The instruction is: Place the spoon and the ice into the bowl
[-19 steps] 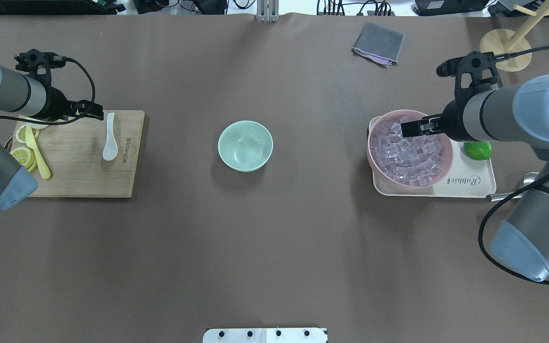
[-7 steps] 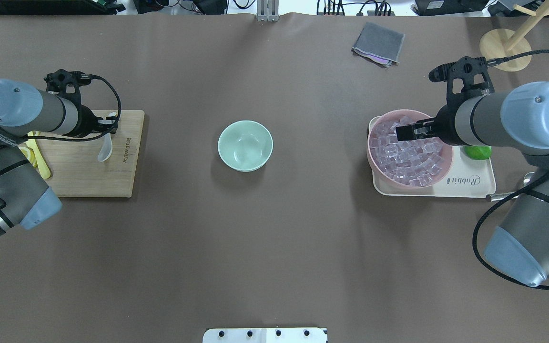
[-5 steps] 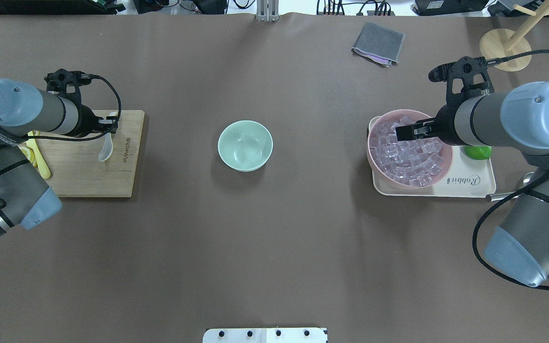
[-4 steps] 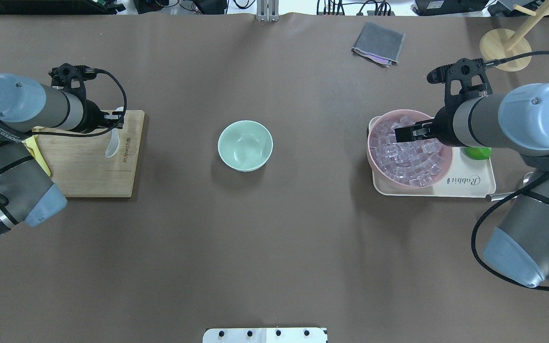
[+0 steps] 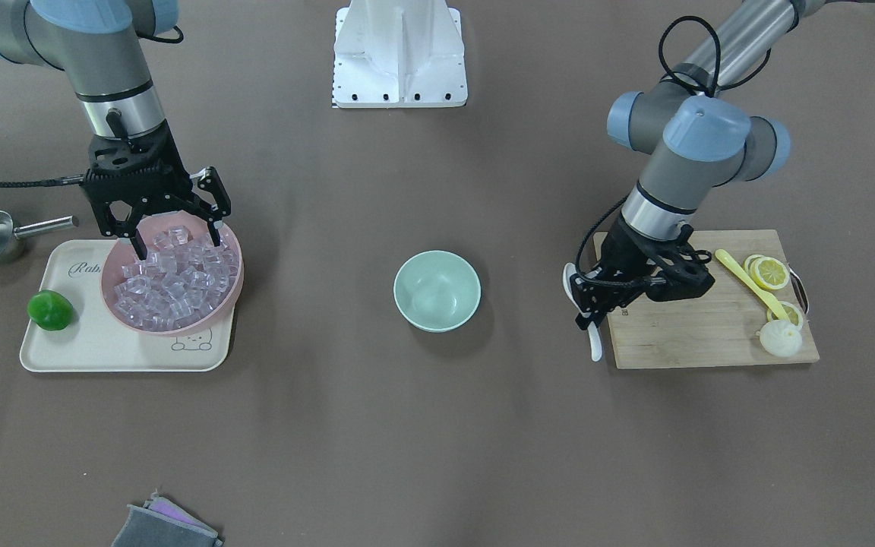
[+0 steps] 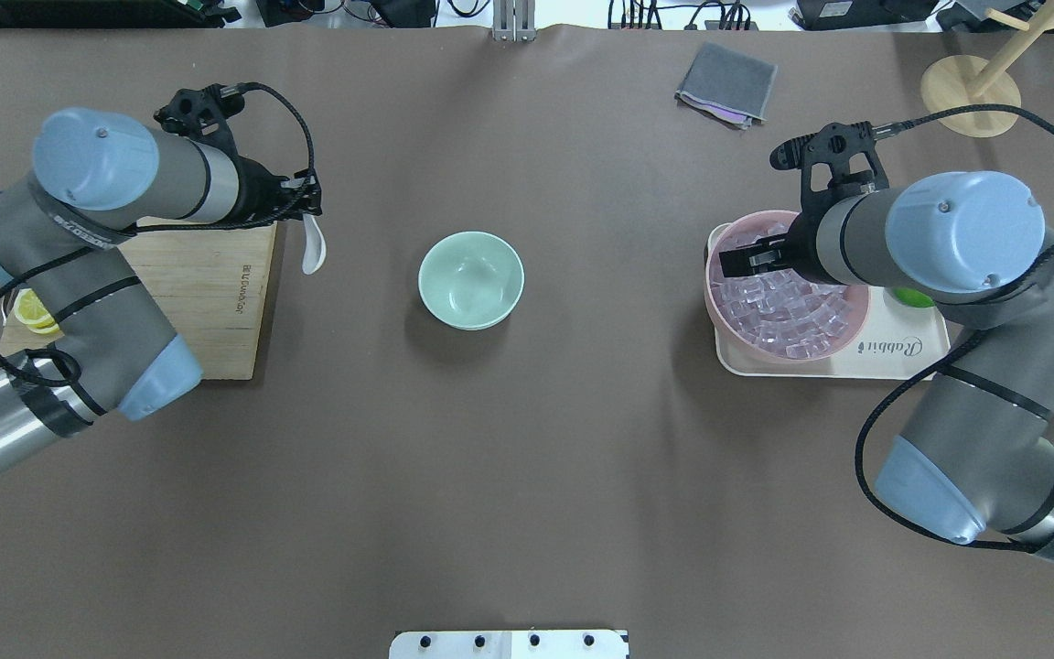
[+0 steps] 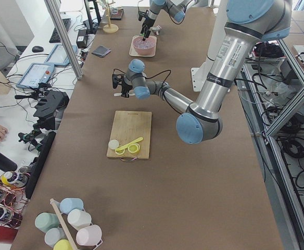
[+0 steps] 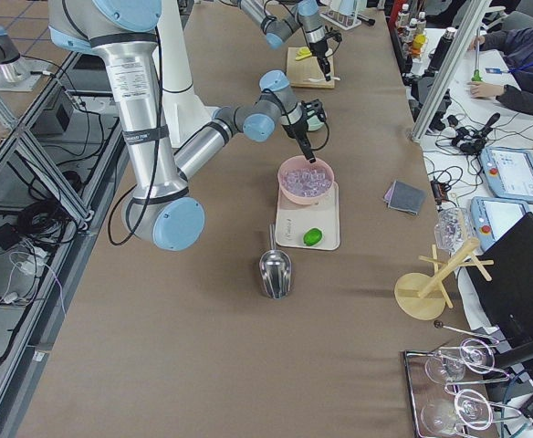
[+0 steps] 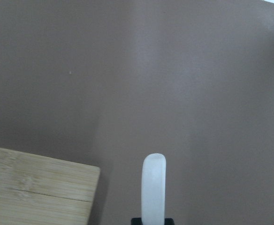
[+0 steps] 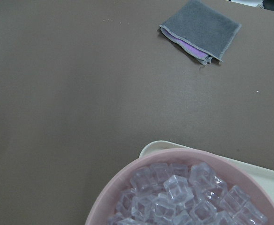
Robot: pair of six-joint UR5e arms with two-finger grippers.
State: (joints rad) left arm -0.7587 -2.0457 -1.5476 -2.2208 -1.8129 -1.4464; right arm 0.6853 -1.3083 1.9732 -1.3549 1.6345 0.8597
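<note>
**Spoon in the air, ice not yet picked**

My left gripper (image 5: 588, 302) is clamped on the white soup spoon (image 6: 312, 254). It pinches the spoon partway along, so a white end shows on either side of the fingers in the front view. The spoon hangs clear of the bamboo cutting board (image 5: 696, 334), just past the board's edge on the side of the mint-green bowl (image 6: 470, 279). That bowl stands empty mid-table. My right gripper (image 5: 177, 245) is spread wide with nothing between its fingers. Its tips are above the heap of ice cubes (image 5: 168, 289) in the pink bowl (image 5: 179, 329).

The step in hand, as I judge it, is carrying the spoon across to the green bowl. I should hold my height until the spoon is over the opening. Then I should lower until its low end is inside the rim before letting go. Dropped from high, a glossy spoon could clatter out or tip so small a bowl. I would aim for the middle, so the scoop can settle on the floor and the handle can lean on the rim. A firm pinch matters, because the glaze looks slippery.

On the right, I should close on one cube near the top of the heap, squarely across its flat faces, since such cubes may squirt sideways. I should then lift straight up, so as not to drag the pink bowl.
</note>
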